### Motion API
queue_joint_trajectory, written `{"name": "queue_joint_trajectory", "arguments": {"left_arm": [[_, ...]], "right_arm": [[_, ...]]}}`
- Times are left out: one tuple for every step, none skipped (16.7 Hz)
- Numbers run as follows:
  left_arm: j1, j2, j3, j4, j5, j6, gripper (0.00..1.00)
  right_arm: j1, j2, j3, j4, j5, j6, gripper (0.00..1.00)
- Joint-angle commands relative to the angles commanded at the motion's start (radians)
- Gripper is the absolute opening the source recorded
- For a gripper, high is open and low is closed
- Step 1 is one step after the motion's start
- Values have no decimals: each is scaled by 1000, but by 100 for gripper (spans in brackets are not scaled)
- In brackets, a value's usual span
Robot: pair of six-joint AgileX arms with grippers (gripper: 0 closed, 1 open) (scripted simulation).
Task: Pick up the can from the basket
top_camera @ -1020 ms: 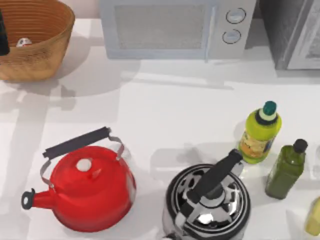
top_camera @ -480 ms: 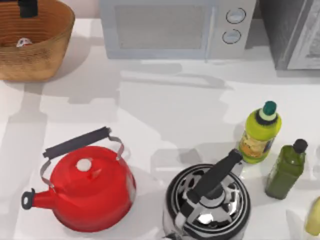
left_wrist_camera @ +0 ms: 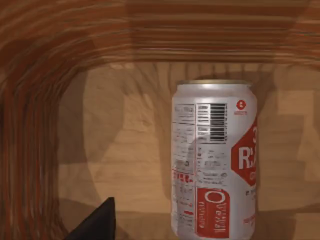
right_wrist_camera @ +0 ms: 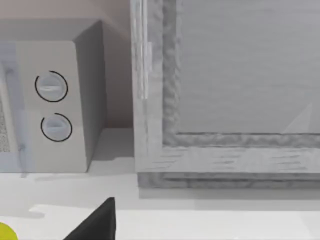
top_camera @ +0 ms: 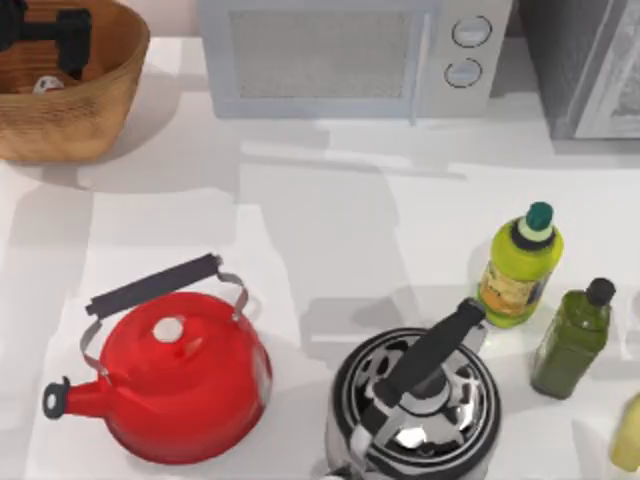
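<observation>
A white table carries a microwave along its far edge and, at its far-left corner, the wicker basket, whose flared wall keeps its contents corralled. Inside, on the basket floor, lies the can, on its side by the look of its label. The left gripper hovers over the basket's opening, apparently lined up for a descent; whether its claw is wide or narrow cannot be told. The right arm sits parked, its wrist camera facing the microwave's dials.
</observation>
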Motion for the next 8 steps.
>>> {"name": "queue_joint_trajectory", "arguments": {"left_arm": [[2, 32, 35, -21, 0, 7, 100], [5, 57, 63, -39, 0, 13, 100], [6, 75, 86, -54, 0, 18, 100], [8, 88, 102, -64, 0, 22, 100], [9, 94, 110, -70, 0, 24, 100], [9, 95, 111, -71, 0, 24, 100], [9, 95, 111, -71, 0, 24, 100], [9, 95, 111, -71, 0, 24, 100]], "right_arm": [[0, 0, 0, 0, 0, 0, 100], [0, 0, 0, 0, 0, 0, 100], [0, 0, 0, 0, 0, 0, 100], [0, 0, 0, 0, 0, 0, 100], [0, 0, 0, 0, 0, 0, 100], [0, 0, 0, 0, 0, 0, 100], [0, 0, 0, 0, 0, 0, 100], [0, 0, 0, 0, 0, 0, 100]]}}
